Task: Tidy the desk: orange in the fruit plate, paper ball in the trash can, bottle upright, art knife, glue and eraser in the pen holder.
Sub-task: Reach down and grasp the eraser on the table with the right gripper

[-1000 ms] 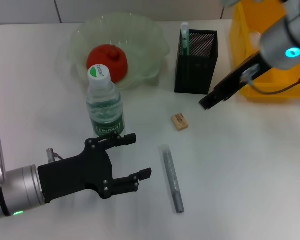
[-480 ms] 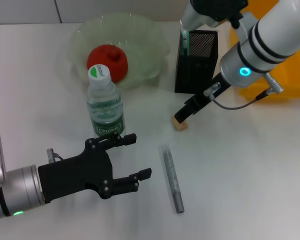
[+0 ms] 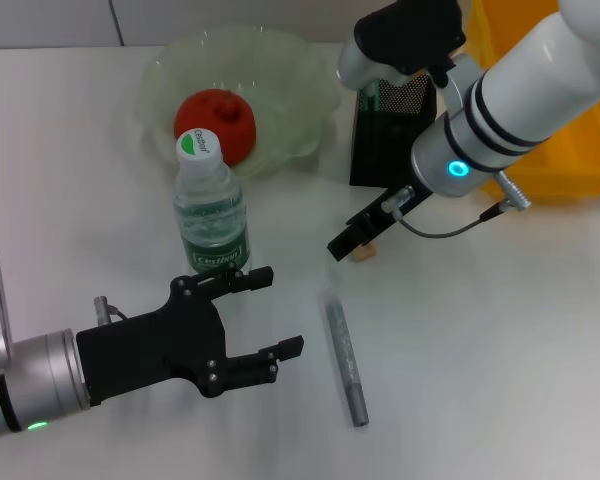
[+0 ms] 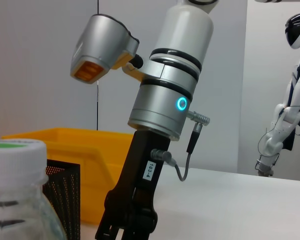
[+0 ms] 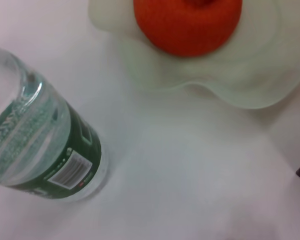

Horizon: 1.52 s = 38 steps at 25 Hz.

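Observation:
My right gripper (image 3: 340, 245) reaches down over the table, its dark tip just left of the tan eraser (image 3: 364, 252), which it partly hides. It also shows in the left wrist view (image 4: 125, 227). The grey art knife (image 3: 344, 357) lies flat in front. The black mesh pen holder (image 3: 378, 150) stands behind the right arm with a green-white glue stick (image 3: 370, 95) in it. The orange (image 3: 215, 122) lies in the pale green fruit plate (image 3: 305, 85). The bottle (image 3: 210, 215) stands upright. My left gripper (image 3: 280, 310) is open and empty, low by the bottle. No paper ball shows.
A yellow bin (image 3: 570, 140) stands at the back right. The right wrist view shows the bottle (image 5: 35, 145), the orange (image 5: 187, 25) and the plate's rim (image 5: 230, 85). Bare table lies to the right of the art knife.
My right arm has swung left and down from the yellow bin to the eraser, its tip now just past it. The left arm has not moved.

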Available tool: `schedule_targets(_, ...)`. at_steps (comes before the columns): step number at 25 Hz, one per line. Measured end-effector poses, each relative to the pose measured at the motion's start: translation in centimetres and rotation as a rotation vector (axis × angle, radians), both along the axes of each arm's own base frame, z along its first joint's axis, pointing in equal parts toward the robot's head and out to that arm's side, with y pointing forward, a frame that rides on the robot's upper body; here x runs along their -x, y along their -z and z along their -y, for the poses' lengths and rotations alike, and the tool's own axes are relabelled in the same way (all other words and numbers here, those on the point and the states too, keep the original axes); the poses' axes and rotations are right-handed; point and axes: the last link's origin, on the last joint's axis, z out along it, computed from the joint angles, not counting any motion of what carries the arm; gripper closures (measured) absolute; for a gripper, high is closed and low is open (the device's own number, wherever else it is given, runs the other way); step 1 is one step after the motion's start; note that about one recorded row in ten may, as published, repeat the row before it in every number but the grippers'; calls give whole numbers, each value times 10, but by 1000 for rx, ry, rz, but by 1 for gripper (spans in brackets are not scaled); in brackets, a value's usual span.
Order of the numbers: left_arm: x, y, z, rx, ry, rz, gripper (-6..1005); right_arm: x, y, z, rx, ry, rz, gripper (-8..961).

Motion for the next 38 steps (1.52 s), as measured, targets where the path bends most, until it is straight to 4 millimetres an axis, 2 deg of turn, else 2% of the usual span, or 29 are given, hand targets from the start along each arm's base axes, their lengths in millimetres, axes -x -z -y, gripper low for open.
schedule_targets(15, 2, 0, 2, -1, -5, -1, 200, -5, 5, -1, 6, 13, 23, 286)
schedule_targets(20, 2, 0, 2, -2, -5, -1, 200, -6, 5, -2, -3, 15, 21, 515)
schedule_targets(38, 2, 1, 1, -5, -7, -6, 201, -11, 8, -2, 20, 27, 47, 647)
